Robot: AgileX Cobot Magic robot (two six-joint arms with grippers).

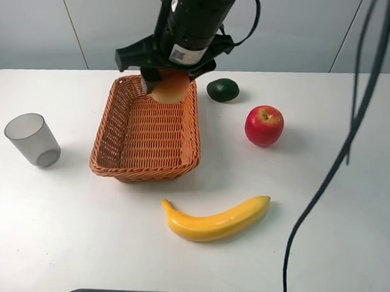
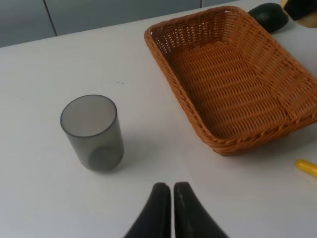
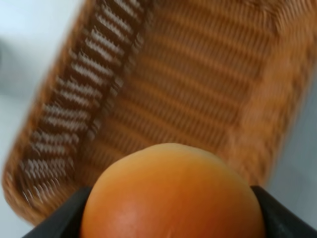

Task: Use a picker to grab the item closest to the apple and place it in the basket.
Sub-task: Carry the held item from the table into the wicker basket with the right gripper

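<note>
Left tool (image 2: 171, 188) is hovering high over the white counter (image 1: 351, 195) at the near left, jaws pressed together, gripping nothing. Grey translucent cup (image 2: 94, 131) is standing upright just beyond it. Banana (image 1: 217, 220) is lying nearest the front edge, apart from everything else. Wicker basket (image 1: 140, 172) is sitting mid-counter, between the cup and the apple (image 1: 264, 126). Dark green fruit (image 1: 223, 89) is sitting behind the apple, near the basket's far right corner. Right tool (image 1: 168, 82) is hanging over the basket's far end, jaws spread around the orange fruit (image 1: 170, 91) and clamping it on both sides, so the fruit is being held above the weave. The black arm is covering part of the basket's far rim in the high view. Right wrist view is showing the fruit close up, filling the gap between the fingers (image 3: 59, 218), with the basket blurred below. Left wrist view is showing most of the inside of the basket and only a yellow tip of the banana. Thin black cable (image 1: 325, 187) is hanging across the right of the high view. Counter is looking plain and matte, with pale grey wall panels (image 1: 31, 17) standing behind it
</note>
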